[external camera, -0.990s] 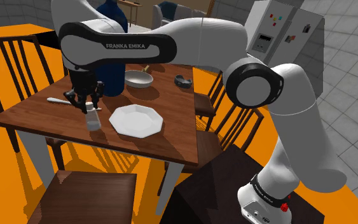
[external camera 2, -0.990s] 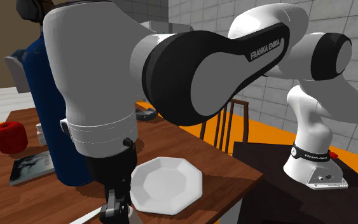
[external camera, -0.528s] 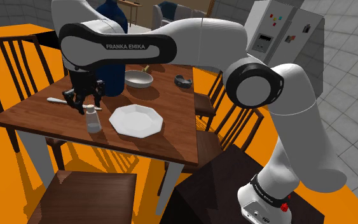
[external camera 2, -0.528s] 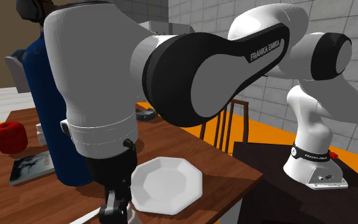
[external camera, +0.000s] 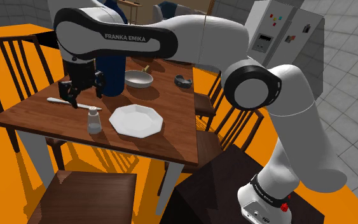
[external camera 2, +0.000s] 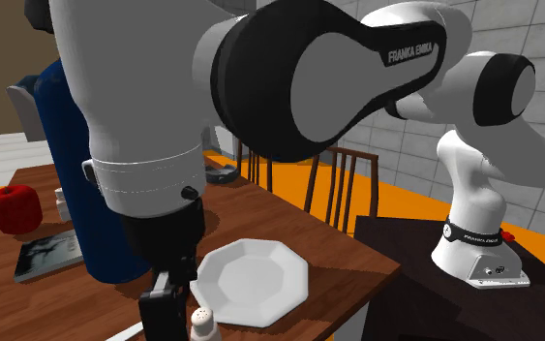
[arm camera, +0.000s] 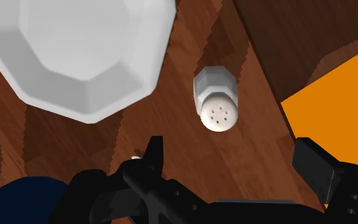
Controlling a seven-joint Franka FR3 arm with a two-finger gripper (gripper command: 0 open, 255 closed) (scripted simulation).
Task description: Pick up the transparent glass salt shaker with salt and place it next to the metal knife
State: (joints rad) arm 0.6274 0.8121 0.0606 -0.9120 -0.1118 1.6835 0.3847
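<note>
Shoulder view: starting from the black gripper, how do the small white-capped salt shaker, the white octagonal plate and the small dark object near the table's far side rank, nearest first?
1. Small white-capped salt shaker: just below the open black gripper, standing free.
2. White octagonal plate: beside the shaker, toward the view's right.
3. Small dark object: farthest, toward the view's upper right.

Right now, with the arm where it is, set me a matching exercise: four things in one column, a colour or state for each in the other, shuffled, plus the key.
Things:
1. salt shaker
2. plate
3. apple
4. gripper

Colour or state:
A. red
B. open, holding nothing
C. white, flat, angular rim
D. standing upright on the table, not gripped

Pairs: 1-D, 2-C, 3-A, 4-B
</note>
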